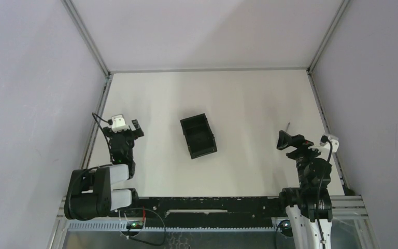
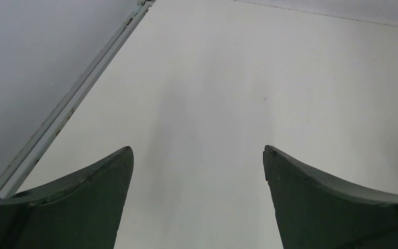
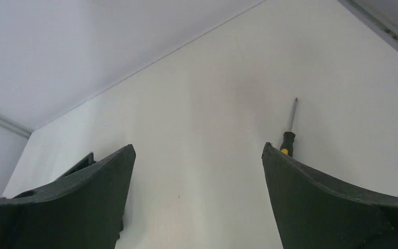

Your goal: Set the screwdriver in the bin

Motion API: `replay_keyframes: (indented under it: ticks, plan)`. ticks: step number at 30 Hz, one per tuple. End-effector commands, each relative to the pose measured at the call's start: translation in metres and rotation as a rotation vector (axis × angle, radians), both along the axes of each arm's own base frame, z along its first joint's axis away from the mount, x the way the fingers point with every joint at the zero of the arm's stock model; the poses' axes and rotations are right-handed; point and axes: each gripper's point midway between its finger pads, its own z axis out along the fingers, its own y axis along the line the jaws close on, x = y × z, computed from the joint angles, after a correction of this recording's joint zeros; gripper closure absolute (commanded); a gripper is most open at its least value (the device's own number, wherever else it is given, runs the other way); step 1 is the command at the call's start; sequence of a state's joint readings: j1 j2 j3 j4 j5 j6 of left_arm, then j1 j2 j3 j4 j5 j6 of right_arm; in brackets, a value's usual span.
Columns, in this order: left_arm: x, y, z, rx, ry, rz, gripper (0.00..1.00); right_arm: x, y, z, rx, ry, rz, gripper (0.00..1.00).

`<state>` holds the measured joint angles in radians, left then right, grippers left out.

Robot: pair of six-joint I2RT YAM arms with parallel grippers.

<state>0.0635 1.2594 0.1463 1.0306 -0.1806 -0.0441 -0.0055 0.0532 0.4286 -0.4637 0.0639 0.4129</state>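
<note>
Top external view gives you the black bin (image 1: 199, 136) sitting open and empty near the middle of the white table (image 1: 249, 98), turned slightly off square to the table edges. The screwdriver (image 1: 287, 126) lies well to the right of it, close to the right edge of the table; from above you see only its thin shaft poking out on the far side of the right gripper (image 1: 284, 140), which covers the handle. The screwdriver and bin are well apart, with bare table between them.

Look at the right wrist view and you get the tool more clearly. The yellow and black handle sits just past the tip of the right-hand finger (image 3: 321, 202), and the dark shaft points away toward the far wall. The two fingers stand wide apart with nothing between them, and the screwdriver lies flat on the table, outside the gap and off to its right side. Whether that finger touches the handle you cannot tell. A dark corner showing behind the other finger looks like the bin.

On the left wrist view, the left gripper (image 2: 198, 155) also has its fingers spread wide and holds nothing, with only bare table beneath it. From above, that arm sits near the left edge, well away from both bin and screwdriver.
</note>
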Motion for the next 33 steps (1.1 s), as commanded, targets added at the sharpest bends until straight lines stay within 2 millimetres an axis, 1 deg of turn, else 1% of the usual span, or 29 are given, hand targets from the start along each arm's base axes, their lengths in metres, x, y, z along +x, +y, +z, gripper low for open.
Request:
replay_keyframes:
  ticks: [1, 2, 3, 4, 5, 6, 7, 8, 9, 10, 12, 13, 14, 15, 16, 17, 19, 21, 24, 27, 29, 33]
  plan:
    - [0.012, 0.0, 0.026, 0.022, -0.073, -0.003, 0.0, 0.001, -0.024, 0.018, 0.162, -0.082, -0.179, 0.0]
    - [0.013, 0.0, 0.027, 0.022, -0.073, -0.004, 0.0, 0.001, -0.023, 0.025, 0.164, -0.106, -0.175, 0.0]
    - [0.013, 0.0, 0.026, 0.023, -0.073, -0.003, 0.0, 0.002, -0.018, 0.037, 0.149, -0.14, -0.137, 0.0]
    - [0.012, 0.0, 0.026, 0.022, -0.073, -0.004, 0.0, 0.002, -0.011, 0.049, 0.126, -0.176, -0.089, 0.0]
    - [0.012, 0.0, 0.026, 0.022, -0.073, -0.003, 0.0, 0.001, 0.001, 0.062, 0.097, -0.212, -0.015, 0.0]
    - [0.012, 0.0, 0.026, 0.022, -0.072, -0.003, 0.0, 0.001, 0.007, 0.079, 0.071, -0.267, 0.03, 0.0]
    - [0.012, 0.0, 0.026, 0.022, -0.072, -0.003, 0.0, 0.001, 0.011, 0.09, 0.054, -0.291, 0.052, 0.0]
    - [0.012, 0.0, 0.026, 0.022, -0.072, -0.004, 0.0, 0.001, 0.011, 0.105, 0.039, -0.309, 0.058, 0.01]
    - [0.012, 0.0, 0.026, 0.021, -0.073, -0.003, 0.0, 0.006, 0.011, 0.107, 0.023, -0.283, 0.057, 0.03]
    - [0.012, 0.0, 0.026, 0.022, -0.072, -0.004, 0.0, 0.008, 0.01, 0.121, -0.003, -0.269, 0.055, 0.06]
    - [0.012, 0.0, 0.026, 0.021, -0.072, -0.004, 0.0, 0.022, 0.001, 0.129, -0.034, -0.153, 0.013, 0.08]
    - [0.012, 0.0, 0.026, 0.021, -0.073, -0.003, 0.0, 0.032, -0.006, 0.128, -0.064, -0.067, -0.016, 0.09]
    - [0.012, 0.0, 0.026, 0.021, -0.073, -0.003, 0.0, 0.049, -0.013, 0.117, -0.087, 0.061, -0.043, 0.09]
    - [0.012, 0.0, 0.026, 0.021, -0.072, -0.004, 0.0, 0.052, -0.019, 0.119, -0.109, 0.129, -0.07, 0.08]
    - [0.012, 0.0, 0.026, 0.021, -0.072, -0.002, 0.0, 0.062, -0.025, 0.11, -0.13, 0.248, -0.089, 0.07]
    - [0.012, 0.0, 0.026, 0.021, -0.072, -0.003, 0.0, 0.078, -0.031, 0.087, -0.147, 0.406, -0.097, 0.05]
    - [0.013, 0.0, 0.026, 0.021, -0.073, -0.003, 0.0, 0.091, -0.04, 0.052, -0.15, 0.654, -0.087, 0.01]
    - [0.012, 0.0, 0.026, 0.021, -0.072, -0.003, 0.0, 0.096, -0.054, 0.015, -0.109, 0.865, -0.104, 0.01]
    - [0.012, 0.0, 0.026, 0.022, -0.072, -0.003, 0.0, 0.108, -0.056, -0.04, -0.068, 1.012, -0.066, 0.01]
    - [0.012, 0.0, 0.026, 0.022, -0.073, -0.002, 0.0, 0.117, -0.05, -0.093, -0.016, 1.112, -0.001, 0.08]
    - [0.012, 0.0, 0.026, 0.021, -0.073, -0.003, 0.0, 0.115, -0.049, -0.127, -0.007, 1.194, 0.02, 0.15]
    - [0.013, 0.0, 0.026, 0.021, -0.073, -0.003, 0.0, 0.109, -0.049, -0.179, -0.003, 1.324, 0.046, 0.24]
